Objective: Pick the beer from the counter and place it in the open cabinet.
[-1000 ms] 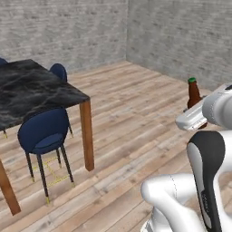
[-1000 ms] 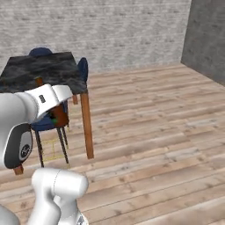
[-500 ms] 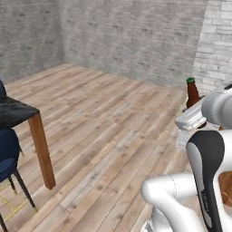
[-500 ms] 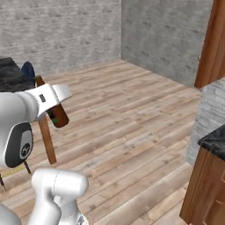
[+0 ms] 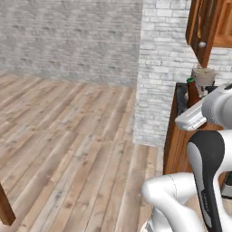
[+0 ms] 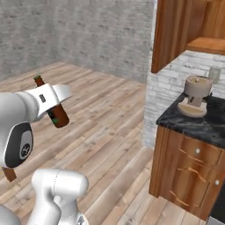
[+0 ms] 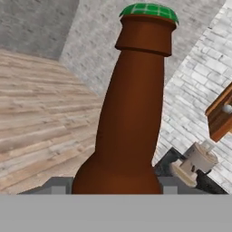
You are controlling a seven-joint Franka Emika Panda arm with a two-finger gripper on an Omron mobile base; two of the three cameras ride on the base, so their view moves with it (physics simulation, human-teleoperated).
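Note:
The beer [image 7: 131, 113], a dark brown bottle with a green cap [image 7: 147, 10], stands upright between the fingers of my gripper [image 7: 113, 185], which is shut on its body. In the right base view the beer [image 6: 59, 117] hangs tilted in the gripper [image 6: 52, 103], high above the floor. In the left base view the beer [image 5: 192, 93] rises above the gripper [image 5: 194, 112], in front of the drawer unit. The open cabinet [image 6: 206, 44] hangs on the wall to the right, its door [image 6: 171, 35] swung out. One wooden leg of the marble table [image 5: 3, 210] shows at the lower left.
A beige grinder-like appliance [image 6: 195, 94] stands on a black marble top over wooden drawers [image 6: 189, 171] below the cabinet. The cabinet door's pale knob [image 5: 202, 44] juts out near the bottle. Pale brick walls [image 5: 158, 81] meet at a corner. Wooden floor [image 5: 68, 149] stretches to the left.
The whole picture has swung from the marble table and blue chairs to the brick wall, drawers and cabinet, so the base has turned. The beer has stayed in the shut gripper.

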